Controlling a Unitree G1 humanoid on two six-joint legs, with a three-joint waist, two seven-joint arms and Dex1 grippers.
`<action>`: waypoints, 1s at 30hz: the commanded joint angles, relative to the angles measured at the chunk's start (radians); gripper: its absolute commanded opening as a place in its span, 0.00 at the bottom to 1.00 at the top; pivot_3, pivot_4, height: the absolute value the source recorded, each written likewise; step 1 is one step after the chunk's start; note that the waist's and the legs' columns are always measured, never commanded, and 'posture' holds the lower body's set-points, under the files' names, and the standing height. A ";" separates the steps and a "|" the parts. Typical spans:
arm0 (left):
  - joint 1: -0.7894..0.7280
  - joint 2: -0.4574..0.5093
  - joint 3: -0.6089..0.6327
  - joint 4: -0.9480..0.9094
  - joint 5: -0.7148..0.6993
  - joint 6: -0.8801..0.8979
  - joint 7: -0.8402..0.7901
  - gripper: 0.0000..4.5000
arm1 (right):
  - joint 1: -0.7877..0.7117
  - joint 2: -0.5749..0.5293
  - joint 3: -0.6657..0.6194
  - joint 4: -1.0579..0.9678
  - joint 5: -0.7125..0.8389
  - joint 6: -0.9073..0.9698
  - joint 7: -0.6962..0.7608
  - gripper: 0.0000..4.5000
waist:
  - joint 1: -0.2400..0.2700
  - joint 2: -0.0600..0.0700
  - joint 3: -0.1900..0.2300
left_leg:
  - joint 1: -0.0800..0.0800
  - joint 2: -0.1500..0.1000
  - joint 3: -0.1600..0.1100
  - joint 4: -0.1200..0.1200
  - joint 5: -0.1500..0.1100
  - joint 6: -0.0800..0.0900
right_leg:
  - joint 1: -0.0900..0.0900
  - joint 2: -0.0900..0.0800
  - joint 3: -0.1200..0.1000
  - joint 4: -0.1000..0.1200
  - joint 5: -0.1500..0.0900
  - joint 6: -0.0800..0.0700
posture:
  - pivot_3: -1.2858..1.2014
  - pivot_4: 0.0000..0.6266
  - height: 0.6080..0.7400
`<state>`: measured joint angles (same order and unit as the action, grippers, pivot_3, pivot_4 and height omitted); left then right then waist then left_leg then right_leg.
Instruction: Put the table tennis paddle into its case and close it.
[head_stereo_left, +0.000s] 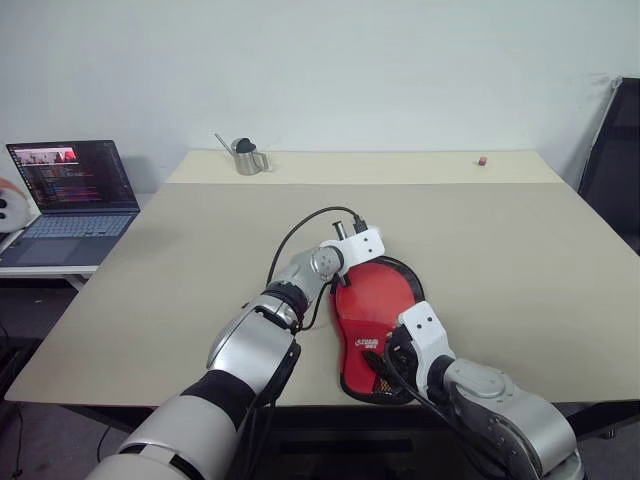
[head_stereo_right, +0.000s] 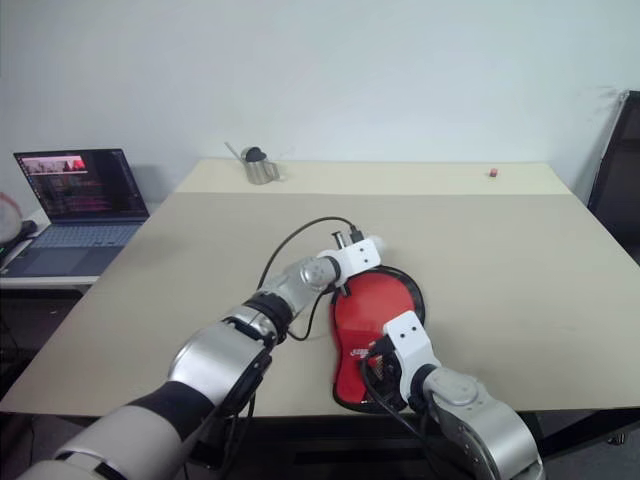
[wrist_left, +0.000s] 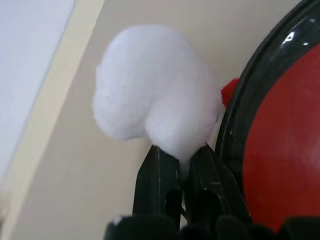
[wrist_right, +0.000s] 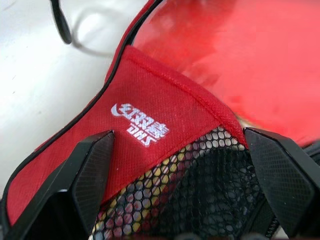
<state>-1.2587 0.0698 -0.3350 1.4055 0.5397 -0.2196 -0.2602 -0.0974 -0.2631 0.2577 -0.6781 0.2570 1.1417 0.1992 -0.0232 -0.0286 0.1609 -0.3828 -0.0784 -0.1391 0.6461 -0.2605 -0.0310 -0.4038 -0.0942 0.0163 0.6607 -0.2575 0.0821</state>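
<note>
The case (head_stereo_left: 375, 325) lies on the table (head_stereo_left: 500, 260) with the paddle (wrist_right: 240, 65) inside; its soft fabric will flop, so its stiffer black edging suits gripping; the left gripper (wrist_left: 182, 167) pinches a white pompom (wrist_left: 155, 100), perhaps the zip pull; the right gripper (wrist_right: 180, 185) gapes over the mesh pocket (wrist_right: 200, 195).

The red paddle-shaped fabric case (wrist_right: 150, 150) has a coarse woven cloth outside with white printed lettering, a black open-mesh pocket (wrist_right: 210, 200) and glossy black edging (wrist_left: 250, 100), and the smooth red rubber paddle face (wrist_right: 240, 65) inside it shows a soft sheen. The white fluffy pompom (wrist_left: 155, 90) looks soft and fuzzy. The beige desk (head_stereo_left: 480, 230) is smooth and matt; the small metal jug (head_stereo_left: 246, 157) near its far edge is shiny
</note>
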 joint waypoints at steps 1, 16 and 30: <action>-0.070 -0.020 -0.046 -0.019 0.058 -0.045 0.076 0.01 | 0.070 0.007 0.020 0.002 0.014 0.100 -0.018 1.00 | 0.003 0.000 0.000 | 0.000 0.000 0.000 0.000 0.000 0.000 | 0.000 0.000 0.000 0.000 0.000 0.001 | 0.52 0.24 1.00; -0.090 -0.048 -0.133 -0.005 0.168 -0.005 0.126 0.01 | 0.124 0.054 0.020 -0.042 0.017 0.125 -0.070 1.00 | 0.015 0.000 0.000 | -0.001 0.000 0.000 0.000 0.000 0.000 | 0.000 0.000 0.000 -0.002 -0.002 0.003 | 0.52 0.24 1.00; -0.028 -0.017 -0.125 -0.008 0.156 -0.006 0.012 0.82 | 0.050 0.059 0.000 -0.004 0.027 0.127 -0.049 1.00 | 0.012 0.000 -0.003 | 0.001 0.000 0.001 0.000 0.000 0.000 | 0.000 0.002 0.000 0.000 -0.002 0.003 | 0.52 0.24 1.00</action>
<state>-1.2895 0.0582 -0.4536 1.4011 0.6927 -0.2212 -0.2286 -0.0613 -0.2035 0.2549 -0.7314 0.2678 1.2286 0.1396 -0.0109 -0.0289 0.1582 -0.3812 -0.0779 -0.1383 0.6460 -0.2607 -0.0311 -0.4034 -0.0919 0.0164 0.6608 -0.2595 0.0853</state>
